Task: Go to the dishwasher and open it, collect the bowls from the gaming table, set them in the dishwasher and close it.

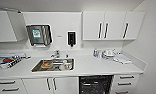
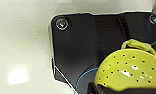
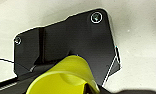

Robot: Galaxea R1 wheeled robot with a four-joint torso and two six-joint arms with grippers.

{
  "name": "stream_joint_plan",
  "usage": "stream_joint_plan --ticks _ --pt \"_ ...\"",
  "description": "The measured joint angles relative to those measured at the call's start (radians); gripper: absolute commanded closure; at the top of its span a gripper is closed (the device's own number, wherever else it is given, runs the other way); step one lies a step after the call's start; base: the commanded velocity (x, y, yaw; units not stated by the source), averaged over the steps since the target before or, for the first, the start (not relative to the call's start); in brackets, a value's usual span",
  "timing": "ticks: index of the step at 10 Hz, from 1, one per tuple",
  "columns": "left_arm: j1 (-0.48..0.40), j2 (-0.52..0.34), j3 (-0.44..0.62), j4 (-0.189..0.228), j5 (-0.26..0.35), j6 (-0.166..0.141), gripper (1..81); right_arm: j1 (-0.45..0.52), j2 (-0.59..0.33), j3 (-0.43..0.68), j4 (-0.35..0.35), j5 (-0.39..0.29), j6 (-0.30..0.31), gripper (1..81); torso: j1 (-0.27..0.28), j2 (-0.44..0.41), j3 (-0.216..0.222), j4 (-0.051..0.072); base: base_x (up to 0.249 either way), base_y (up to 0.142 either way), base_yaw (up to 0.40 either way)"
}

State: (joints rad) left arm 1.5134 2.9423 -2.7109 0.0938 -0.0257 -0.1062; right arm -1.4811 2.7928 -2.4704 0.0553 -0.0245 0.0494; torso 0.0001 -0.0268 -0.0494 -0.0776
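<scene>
The dishwasher is under the white counter, right of the sink, showing a dark interior with wire racks. In the left wrist view a yellow perforated bowl with a loop handle hangs over the pale floor, and my left gripper is shut on its rim. The right wrist view shows a plain yellow bowl held the same way above the floor, its edge in my right gripper. The gaming table is out of view.
A steel sink with dishes in it is set in the counter. A dish rack stands at the left and small items at the right. Drawers are right of the dishwasher, with wall cabinets above.
</scene>
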Motion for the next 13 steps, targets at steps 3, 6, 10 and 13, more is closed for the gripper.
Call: stream_joint_plan --ticks 3,6,10,13 --pt "-0.005 0.000 0.000 0.000 -0.002 0.000 81.1 0.002 0.000 0.000 0.000 0.001 0.000 81.1 0.000 0.000 0.000 0.000 0.123 0.000 0.000" --pt "-0.009 0.000 0.000 0.000 -0.006 0.000 81.1 0.008 -0.001 0.001 0.003 0.002 0.000 81.1 0.001 0.001 0.000 0.000 0.022 0.000 0.000" --pt "0.002 -0.006 0.014 0.000 -0.010 0.000 81.1 0.000 -0.054 0.103 0.004 -0.002 0.003 81.1 0.000 0.000 0.000 0.000 0.000 0.000 0.000" --pt "0.003 -0.048 0.096 0.000 -0.020 0.000 81.1 0.002 -0.167 0.297 0.005 -0.001 0.004 81.1 0.000 0.000 0.000 0.000 0.000 0.000 0.000"
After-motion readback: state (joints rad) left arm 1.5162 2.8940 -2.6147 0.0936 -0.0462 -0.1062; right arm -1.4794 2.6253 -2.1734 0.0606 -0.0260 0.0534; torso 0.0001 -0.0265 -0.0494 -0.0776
